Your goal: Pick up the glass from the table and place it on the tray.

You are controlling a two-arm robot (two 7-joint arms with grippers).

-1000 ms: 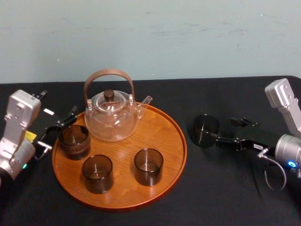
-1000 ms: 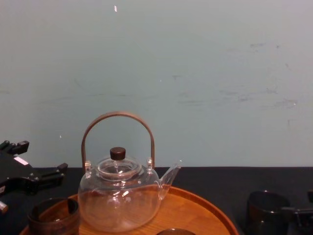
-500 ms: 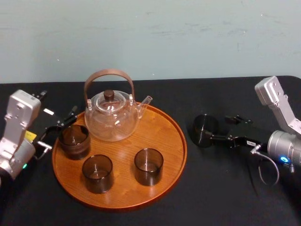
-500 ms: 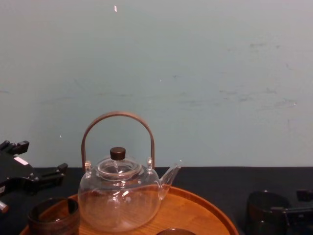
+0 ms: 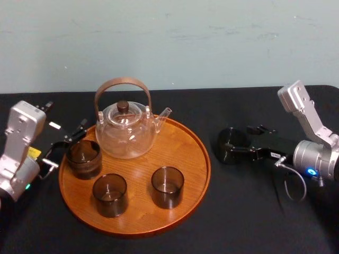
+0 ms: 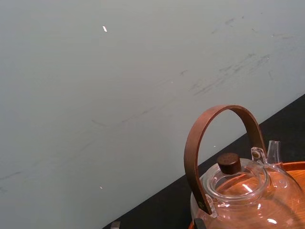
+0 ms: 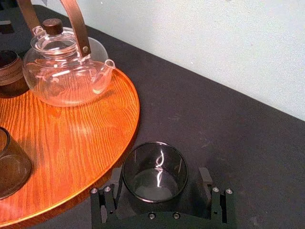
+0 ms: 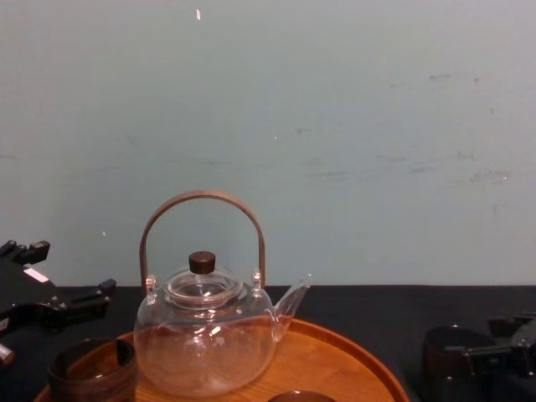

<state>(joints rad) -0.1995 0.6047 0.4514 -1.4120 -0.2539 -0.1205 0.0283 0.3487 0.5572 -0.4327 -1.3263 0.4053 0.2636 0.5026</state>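
Glass (image 7: 155, 171) stands upright on the black table (image 7: 248, 133), just right of the tray (image 7: 95, 143) rim, not on it. Right gripper (image 7: 160, 175) straddles it — fingers spread, one on each side, gripping nothing yet. Glass axis is vertical, directly between the fingers. Left gripper (image 5: 66, 145) sits spread at the tray's left edge — right arm is nearer.

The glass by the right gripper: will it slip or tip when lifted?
Probably slippery: the glass has smooth, shiny walls. Likely rigid but breakable. Short, wide and upright between the right gripper's open fingers, it seems unlikely to tip.
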